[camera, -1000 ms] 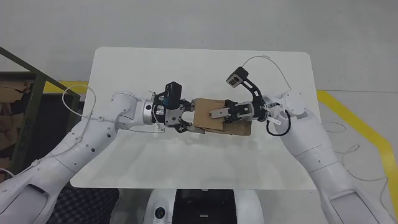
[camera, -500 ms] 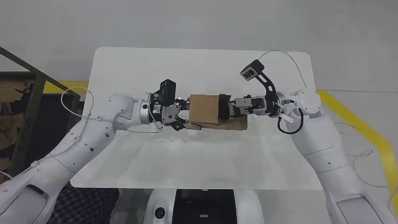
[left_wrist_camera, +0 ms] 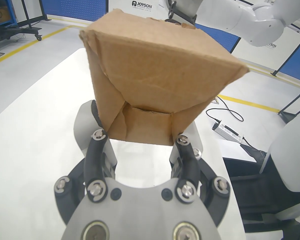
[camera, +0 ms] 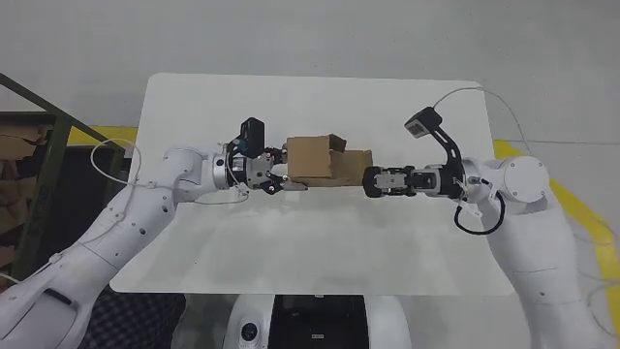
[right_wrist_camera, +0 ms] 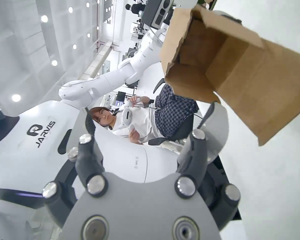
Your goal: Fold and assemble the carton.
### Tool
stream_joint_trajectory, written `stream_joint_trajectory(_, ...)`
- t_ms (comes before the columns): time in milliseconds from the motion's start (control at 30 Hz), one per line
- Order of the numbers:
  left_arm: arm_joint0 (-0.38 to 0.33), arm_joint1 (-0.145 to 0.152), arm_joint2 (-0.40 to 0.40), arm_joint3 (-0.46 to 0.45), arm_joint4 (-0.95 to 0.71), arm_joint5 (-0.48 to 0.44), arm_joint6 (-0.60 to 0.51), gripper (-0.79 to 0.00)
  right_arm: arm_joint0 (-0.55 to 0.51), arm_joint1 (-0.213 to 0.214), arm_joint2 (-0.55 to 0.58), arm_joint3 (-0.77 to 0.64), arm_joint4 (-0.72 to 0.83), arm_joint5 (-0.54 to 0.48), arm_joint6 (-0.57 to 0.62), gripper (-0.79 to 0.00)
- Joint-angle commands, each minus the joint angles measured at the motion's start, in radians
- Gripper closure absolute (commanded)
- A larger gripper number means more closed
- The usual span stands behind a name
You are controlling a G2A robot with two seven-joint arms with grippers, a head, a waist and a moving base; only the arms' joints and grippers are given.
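The brown carton [camera: 325,159] is partly formed and hangs over the middle of the white table [camera: 194,242]. My left gripper [camera: 282,171] is shut on its left end. In the left wrist view both fingers [left_wrist_camera: 90,116] clamp the folded end flaps of the carton [left_wrist_camera: 160,76]. My right gripper [camera: 371,182] stands just off the carton's right end, open, with nothing between its fingers. In the right wrist view the carton [right_wrist_camera: 240,71] shows its open end and hollow inside, with loose flaps spread, beyond the right gripper [right_wrist_camera: 150,121].
A dark green rack [camera: 39,145] stands beside the table's left edge. Cables loop off both arms. The table surface around the carton is bare white. A yellow floor line [camera: 562,204] runs to the right of the table.
My right gripper has let go of the carton and drawn back to the right. The left gripper has kept its hold and shifted the carton slightly left and away.
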Motion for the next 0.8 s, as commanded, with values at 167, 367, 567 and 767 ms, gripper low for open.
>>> stream_joint_trajectory(167, -0.002, -0.013, -0.013, 0.016, 0.002, -0.003, 0.003, -0.366, -0.044, 0.007, -0.033, -0.082, -0.059, 0.014, -0.031, 0.000)
stream_joint_trajectory(367, 0.001, -0.025, -0.018, 0.021, 0.008, -0.016, 0.002, -0.348, -0.017, 0.005, -0.084, -0.061, -0.101, 0.008, -0.079, 0.000)
stream_joint_trajectory(567, 0.010, -0.030, -0.036, 0.011, 0.017, -0.034, 0.004, -0.354, 0.024, 0.003, -0.120, -0.016, -0.137, 0.011, -0.122, 0.000)
stream_joint_trajectory(767, 0.029, -0.031, -0.048, -0.011, 0.027, -0.034, -0.002, -0.363, 0.054, 0.003, -0.134, 0.006, -0.166, 0.014, -0.161, 0.000)
